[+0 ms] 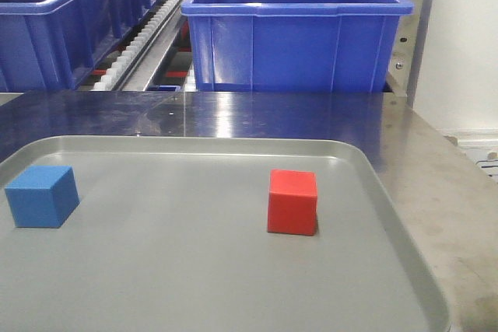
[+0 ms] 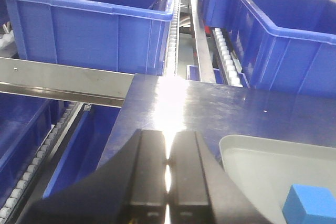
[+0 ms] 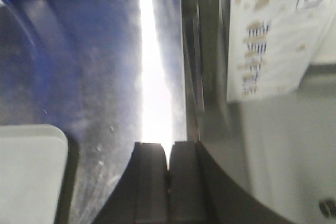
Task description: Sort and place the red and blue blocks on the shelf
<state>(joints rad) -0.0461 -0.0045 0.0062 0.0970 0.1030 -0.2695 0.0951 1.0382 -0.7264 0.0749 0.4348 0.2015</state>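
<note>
On the grey tray (image 1: 194, 285) in the front view, a blue block (image 1: 43, 196) rests at the left and a red block (image 1: 292, 201) stands right of centre. The shelf (image 1: 148, 44) rises behind with its steel bars and white rollers. The left wrist view shows my left gripper (image 2: 168, 153) shut and holding nothing, over the steel surface left of the tray (image 2: 273, 166); the blue block (image 2: 311, 205) appears at its lower right. My right gripper (image 3: 168, 156) is shut and holds nothing, right of the tray's corner (image 3: 26, 177). The red block is hidden from both wrist views.
Large blue tubs (image 1: 296, 29) sit on the shelf behind the tray, another (image 1: 54, 21) at the left. A steel crossbar (image 2: 63, 82) runs left of the work surface. A paper label (image 3: 273, 35) hangs on an upright at the right edge.
</note>
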